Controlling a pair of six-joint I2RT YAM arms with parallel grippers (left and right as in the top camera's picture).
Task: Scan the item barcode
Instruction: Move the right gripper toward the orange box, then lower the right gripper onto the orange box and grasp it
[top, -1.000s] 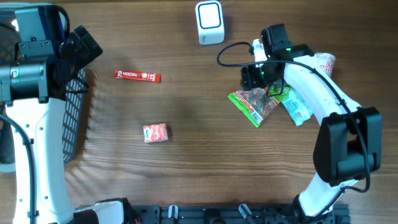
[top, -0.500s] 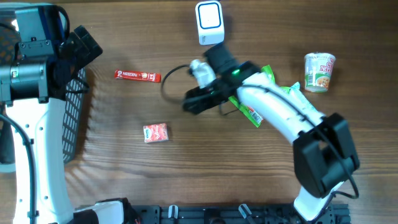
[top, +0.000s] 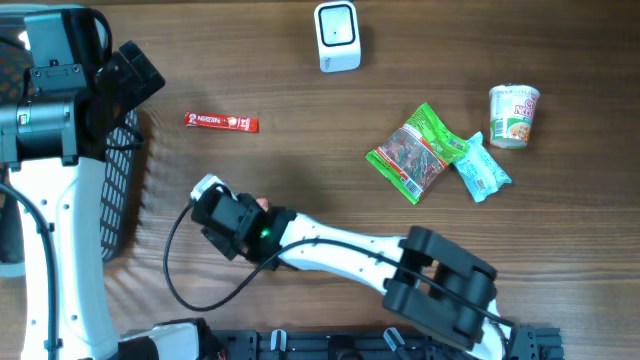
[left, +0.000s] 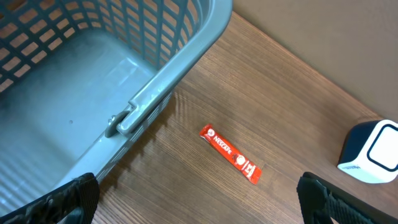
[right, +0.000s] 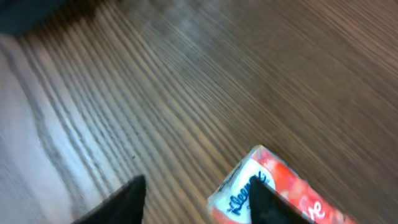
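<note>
The right arm lies stretched across the bench to the lower left of the overhead frame. Its end sits low over the red tissue pack, presumably to carry it to the white scanner at top centre. In the blurred wrist view one finger overlaps the pack's corner and the other stands off to its left. Whether the right jaws are grasping it I cannot tell. The left jaws hang released and empty beside the basket, clear of the work.
</note>
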